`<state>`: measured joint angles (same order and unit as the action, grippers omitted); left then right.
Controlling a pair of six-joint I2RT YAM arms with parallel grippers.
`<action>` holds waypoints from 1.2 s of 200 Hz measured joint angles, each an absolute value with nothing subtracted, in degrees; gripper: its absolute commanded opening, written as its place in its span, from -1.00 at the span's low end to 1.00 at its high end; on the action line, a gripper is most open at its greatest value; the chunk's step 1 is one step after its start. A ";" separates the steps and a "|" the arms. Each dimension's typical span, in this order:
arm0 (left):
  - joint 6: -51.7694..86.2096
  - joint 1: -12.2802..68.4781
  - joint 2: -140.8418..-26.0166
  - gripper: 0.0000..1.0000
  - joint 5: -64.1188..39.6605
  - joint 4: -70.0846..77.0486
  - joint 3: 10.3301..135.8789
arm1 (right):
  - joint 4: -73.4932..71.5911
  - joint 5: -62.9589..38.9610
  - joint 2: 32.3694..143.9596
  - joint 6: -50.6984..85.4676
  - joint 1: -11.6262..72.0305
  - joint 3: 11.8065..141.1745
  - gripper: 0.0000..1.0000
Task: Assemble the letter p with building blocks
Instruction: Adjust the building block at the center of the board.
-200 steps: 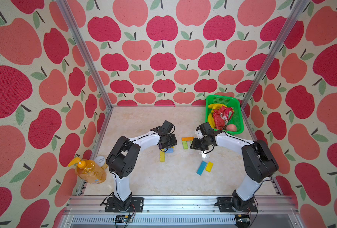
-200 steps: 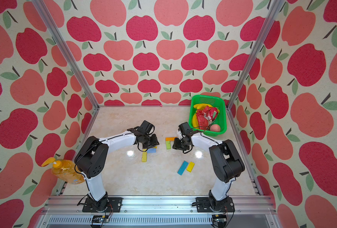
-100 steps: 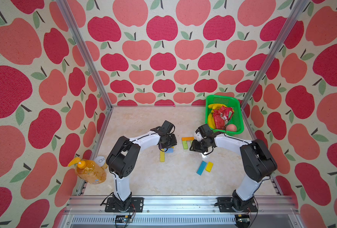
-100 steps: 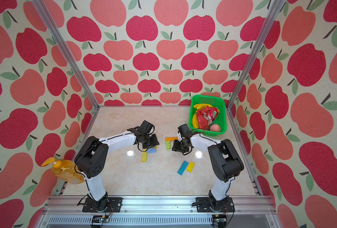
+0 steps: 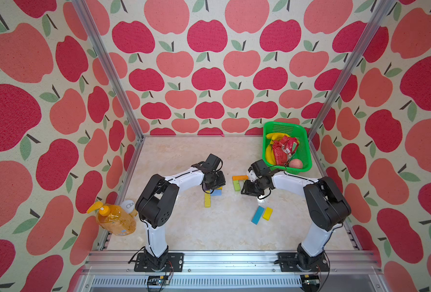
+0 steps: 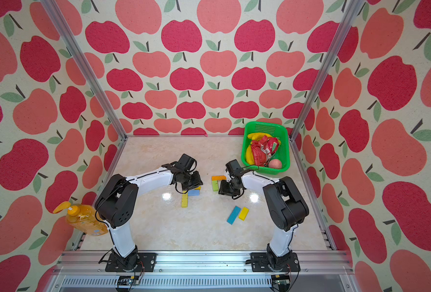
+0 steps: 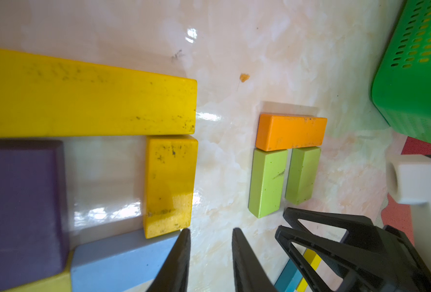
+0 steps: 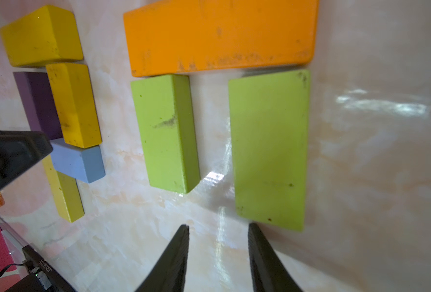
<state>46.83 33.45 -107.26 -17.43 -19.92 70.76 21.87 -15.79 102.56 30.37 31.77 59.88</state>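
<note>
Left gripper [image 7: 210,230], in the left wrist view, has jaws a little apart and empty, one tip just beside a short yellow block [image 7: 169,187]. That block, a long yellow block [image 7: 88,101], a purple block [image 7: 20,197] and a light blue block [image 7: 118,260] cluster near the orange block [image 7: 290,131]. Two light green blocks [image 7: 267,182] butt against the orange block's long side. In the right wrist view the right gripper [image 8: 218,225] is parted and empty, just past the light green blocks' ends farthest from the orange block [image 8: 219,35]. In a top view a blue block [image 5: 257,215] and a small yellow block [image 5: 267,213] lie side by side, well apart from the orange block [image 5: 240,177].
</note>
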 measured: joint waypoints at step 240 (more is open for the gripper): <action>46.83 32.86 -107.26 -0.38 -18.33 -19.88 69.97 | 22.11 -15.38 105.08 30.30 32.67 63.16 -0.11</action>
<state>46.83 32.86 -107.26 -18.33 -19.88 69.97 22.11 -15.38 105.08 30.30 32.67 63.16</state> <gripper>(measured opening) 0.312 0.441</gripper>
